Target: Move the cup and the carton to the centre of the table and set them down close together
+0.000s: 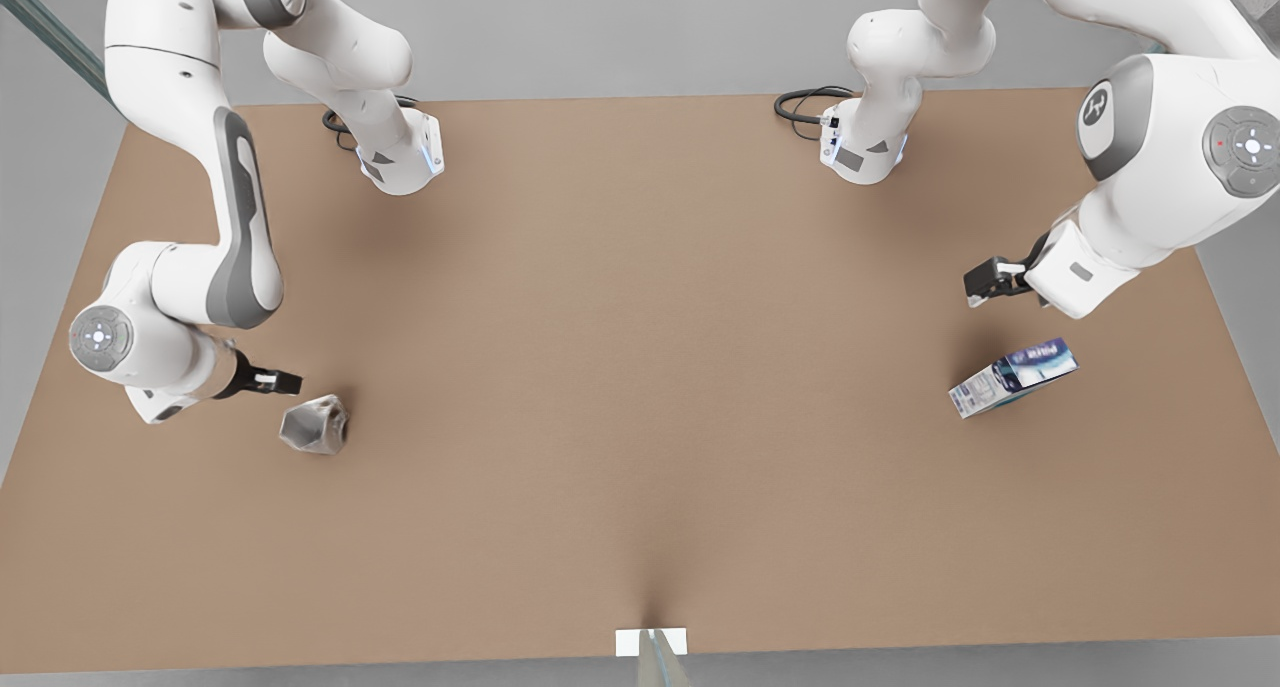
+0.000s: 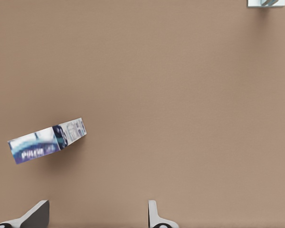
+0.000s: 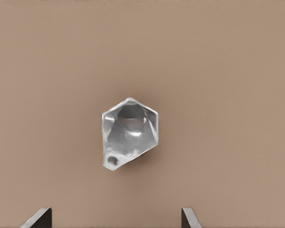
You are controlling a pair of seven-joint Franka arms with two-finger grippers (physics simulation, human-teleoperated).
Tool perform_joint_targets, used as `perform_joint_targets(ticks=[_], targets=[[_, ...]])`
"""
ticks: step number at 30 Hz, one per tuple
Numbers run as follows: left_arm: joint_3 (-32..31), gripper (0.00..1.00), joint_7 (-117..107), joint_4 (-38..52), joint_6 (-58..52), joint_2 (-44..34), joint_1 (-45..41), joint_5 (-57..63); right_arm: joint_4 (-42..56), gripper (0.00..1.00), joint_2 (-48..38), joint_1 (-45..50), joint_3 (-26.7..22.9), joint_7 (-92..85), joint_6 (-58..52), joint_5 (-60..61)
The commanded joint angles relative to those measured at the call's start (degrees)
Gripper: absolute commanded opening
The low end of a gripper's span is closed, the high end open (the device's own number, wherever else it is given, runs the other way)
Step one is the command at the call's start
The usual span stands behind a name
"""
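The pale grey faceted cup [image 1: 315, 425] stands upright on the tan table [image 1: 640, 317] at the front view's left. Just behind it hovers my right gripper [image 1: 285, 380], open; in the right wrist view the cup [image 3: 129, 133] lies ahead of the spread fingers, gripper [image 3: 115, 218]. The blue-and-white carton [image 1: 1012, 377] rests on the table at the front view's right. My left gripper [image 1: 985, 282] hangs open above and behind it, not touching. In the left wrist view the carton [image 2: 47, 141] lies off to one side of the open gripper [image 2: 95, 216].
Both arm bases [image 1: 405, 157] [image 1: 862, 147] stand at the table's far edge with black cables [image 1: 800, 102] beside them. A small white bracket [image 1: 651, 642] sits at the middle of the near edge. A wide stretch of bare tabletop separates the cup and the carton.
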Motion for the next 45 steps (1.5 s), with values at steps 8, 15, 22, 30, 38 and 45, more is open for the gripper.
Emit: perform_joint_targets(ticks=[8,15,22,30,38,45], targets=[[0.00,1.00,0.09,0.00,-0.09,0.08,-0.01,-0.07,-0.01,1.00,5.16,-0.14,-0.70,2.02,4.81,0.53],[0.00,1.00,0.70,0.00,0.70,1.49,0.34,0.02,0.08,1.00,7.88,-0.76,-0.88,1.93,8.32,0.70],[0.00,1.00,0.97,0.00,0.70,1.66,0.34,0.02,0.52,1.00,9.73,-1.28,-0.88,0.97,12.28,0.79],[0.00,1.00,0.97,0.00,0.62,1.75,0.34,-0.07,0.35,1.00,10.78,-1.28,-0.88,0.35,12.19,3.17],[0.00,1.00,0.97,0.00,0.53,1.84,0.34,-0.07,0.52,1.00,12.01,-3.65,-0.88,-2.37,13.07,3.25],[0.00,1.00,0.97,0.00,0.35,1.75,0.34,-0.07,0.26,1.00,12.19,-3.74,-0.79,-2.99,13.07,3.34]])
